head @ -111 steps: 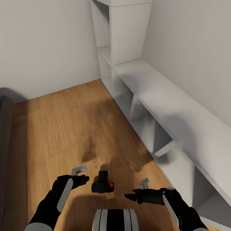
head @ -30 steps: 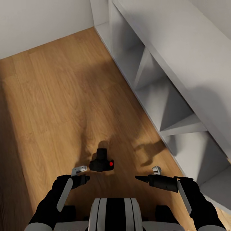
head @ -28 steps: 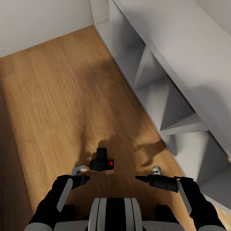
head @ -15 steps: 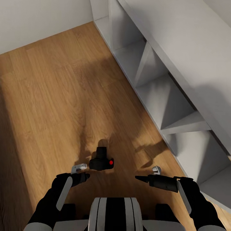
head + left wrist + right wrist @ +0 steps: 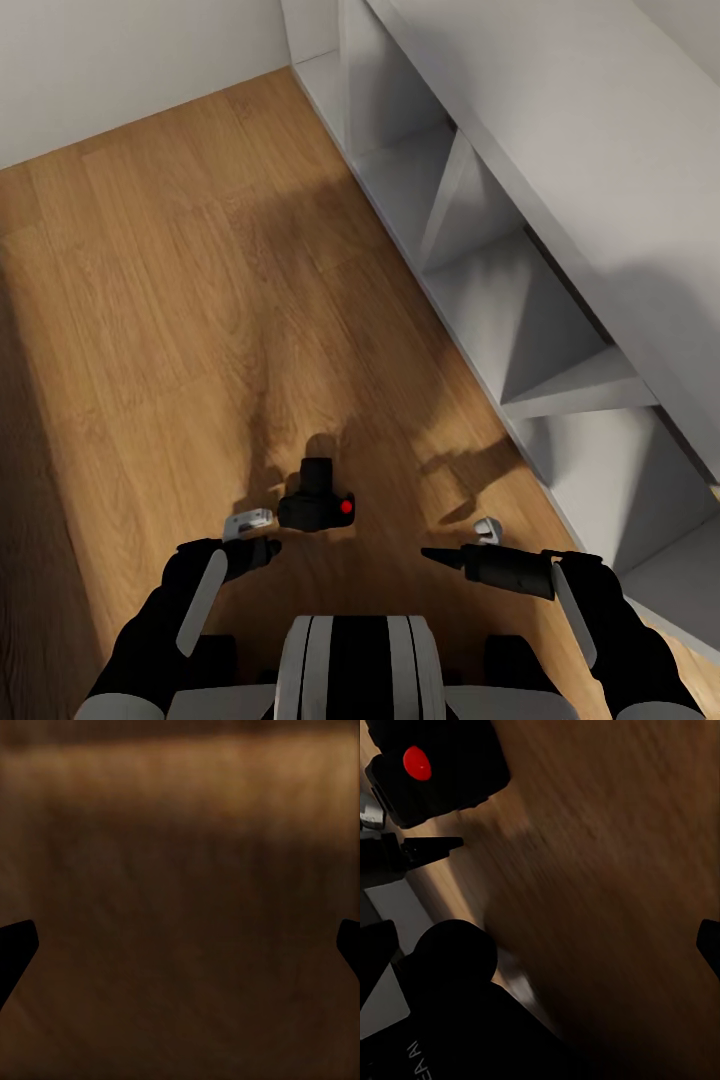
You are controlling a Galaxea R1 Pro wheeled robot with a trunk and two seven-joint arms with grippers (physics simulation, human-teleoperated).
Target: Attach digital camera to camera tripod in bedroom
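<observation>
The digital camera (image 5: pixel 316 500) is a small black box with a red button (image 5: pixel 345 506), lying on the light wood floor just ahead of my trunk, lens pointing away from me. My left gripper (image 5: pixel 264 546) hovers close beside it on the left, open, its dark fingertips (image 5: pixel 15 949) wide apart over bare floor. My right gripper (image 5: pixel 440 556) stands a hand's width to the camera's right, open and empty, pointing toward it. The right wrist view has the camera (image 5: pixel 435 769) off to one side of the fingers. The camera tripod is out of view.
A low white open shelf unit (image 5: pixel 520 300) runs along the right side, close to my right arm. A white wall (image 5: pixel 120 60) closes the far end. Wood floor (image 5: pixel 150 300) stretches ahead and to the left. My trunk (image 5: pixel 350 660) fills the near edge.
Over the last second the head view shifted slightly, sliding the floor and shelf. The camera lies where it was, and both grippers hold their places, still open.
</observation>
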